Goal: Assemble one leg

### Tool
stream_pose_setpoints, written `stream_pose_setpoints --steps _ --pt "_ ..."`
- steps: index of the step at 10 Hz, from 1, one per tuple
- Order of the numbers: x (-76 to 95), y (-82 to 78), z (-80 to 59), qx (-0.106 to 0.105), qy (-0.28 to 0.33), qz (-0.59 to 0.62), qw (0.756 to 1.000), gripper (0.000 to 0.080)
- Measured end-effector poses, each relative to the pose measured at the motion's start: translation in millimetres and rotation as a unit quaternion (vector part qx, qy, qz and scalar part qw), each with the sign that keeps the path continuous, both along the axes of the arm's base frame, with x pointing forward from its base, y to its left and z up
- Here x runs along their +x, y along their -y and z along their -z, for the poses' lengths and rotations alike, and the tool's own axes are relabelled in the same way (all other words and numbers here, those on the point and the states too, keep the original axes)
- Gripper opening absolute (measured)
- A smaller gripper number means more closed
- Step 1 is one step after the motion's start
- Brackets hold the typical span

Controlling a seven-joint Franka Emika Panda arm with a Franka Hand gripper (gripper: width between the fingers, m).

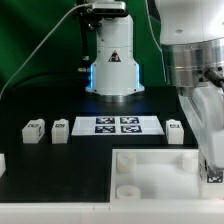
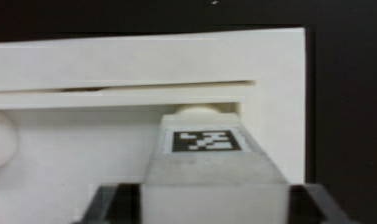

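In the wrist view my gripper is shut on a white leg with a black-and-white tag. The dark fingers press on both its sides. The leg's far end meets a rounded spot on the edge of the large white tray. In the exterior view my gripper is low over the tray's right side, and the held leg's tag shows there. Three more legs lie on the black table: two on the exterior view's left and one on its right.
The marker board lies behind the tray, between the loose legs. The arm's white base stands at the back. A small white piece shows at the exterior view's left edge.
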State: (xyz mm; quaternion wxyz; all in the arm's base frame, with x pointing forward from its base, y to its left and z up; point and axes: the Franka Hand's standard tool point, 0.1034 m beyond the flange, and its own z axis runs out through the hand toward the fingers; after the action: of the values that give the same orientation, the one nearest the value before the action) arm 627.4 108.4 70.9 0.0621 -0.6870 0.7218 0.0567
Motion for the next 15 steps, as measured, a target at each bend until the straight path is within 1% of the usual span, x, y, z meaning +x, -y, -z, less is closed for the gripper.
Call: stream_pose_setpoints --steps 1,2,3,4,5,6,7,9,10,11,12,13,14,15 --pt "0.0 0.1 0.0 0.000 0.003 -0.015 1.000 0.0527" --pt "0.0 0.0 0.0 0.000 0.005 -0.030 1.000 0.0527" --pt "0.2 -0.6 -0.1 0.000 0.006 -0.031 1.000 0.0626" --pt "0.7 -3.1 -0.7 -0.006 0.030 -0.113 0.993 0.0626" --pt "-2.8 -5.1 0.2 -0.006 0.039 -0.164 0.986 0.0643" --pt "-1.8 -3.3 0.9 -0.007 0.042 -0.184 0.982 0.0643" --pt "-1.8 -2.0 1.2 -0.010 0.052 -0.248 0.967 0.0648" --pt "-2.3 -2.5 2.2 -0.014 0.063 -0.330 0.942 0.0649" --pt "-4.3 -6.9 4.6 -0.029 0.071 -0.445 0.892 0.0649" --pt "-5.2 -14.1 4.4 -0.036 0.078 -0.535 0.841 0.0649" --pt "0.3 -14.4 -0.1 -0.040 0.092 -0.618 0.780 0.0649" --pt "0.7 -12.3 1.0 -0.045 0.099 -0.663 0.740 0.0649" --pt "0.1 -12.6 1.8 -0.045 0.098 -0.646 0.756 0.0649" --pt "0.1 -12.4 1.7 -0.045 0.097 -0.637 0.763 0.0503"
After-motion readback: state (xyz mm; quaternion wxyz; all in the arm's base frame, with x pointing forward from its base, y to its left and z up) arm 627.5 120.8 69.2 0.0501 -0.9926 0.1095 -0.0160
